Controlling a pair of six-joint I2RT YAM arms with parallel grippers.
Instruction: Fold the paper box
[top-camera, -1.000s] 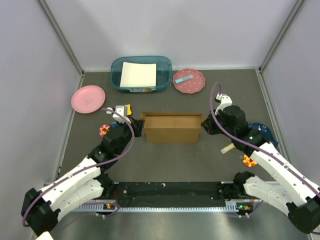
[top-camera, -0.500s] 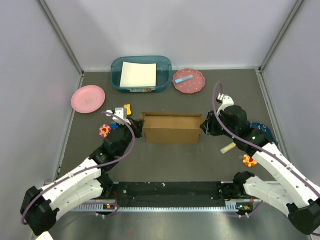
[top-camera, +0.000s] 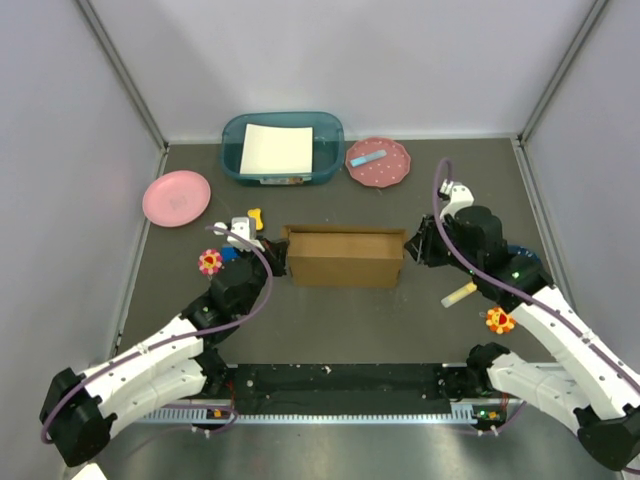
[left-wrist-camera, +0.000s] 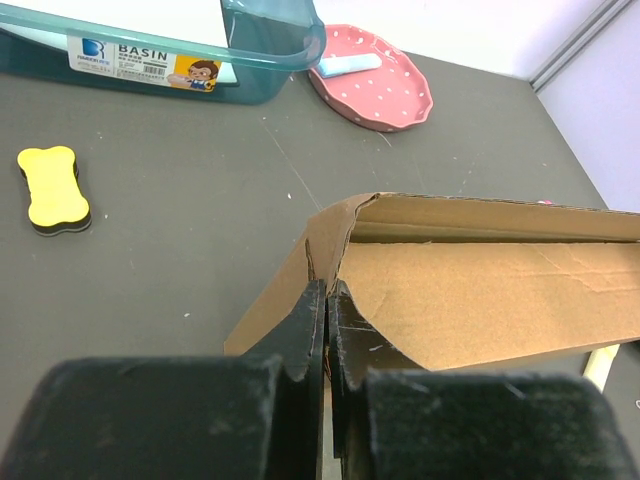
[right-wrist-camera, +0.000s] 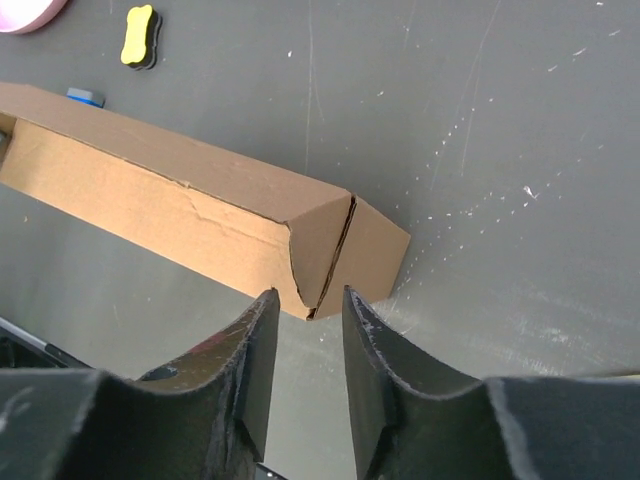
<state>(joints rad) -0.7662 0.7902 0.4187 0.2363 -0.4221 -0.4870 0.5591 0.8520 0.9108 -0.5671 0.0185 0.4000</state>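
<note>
The left end effector (left-wrist-camera: 325, 325) pinches the left end flap of the paper box (top-camera: 343, 258); the right end effector (right-wrist-camera: 305, 325), jaws apart, straddles the opposite end's corner. The box lies in the middle of the bench (top-camera: 330, 320), long axis parallel to the near edge, one arm at each short end

Right tool (top-camera: 411, 248) rose a little, still at the paper box (top-camera: 343, 258) right end; left arm slid toward lower left, uncovering the flower toy (top-camera: 209, 262).
</note>
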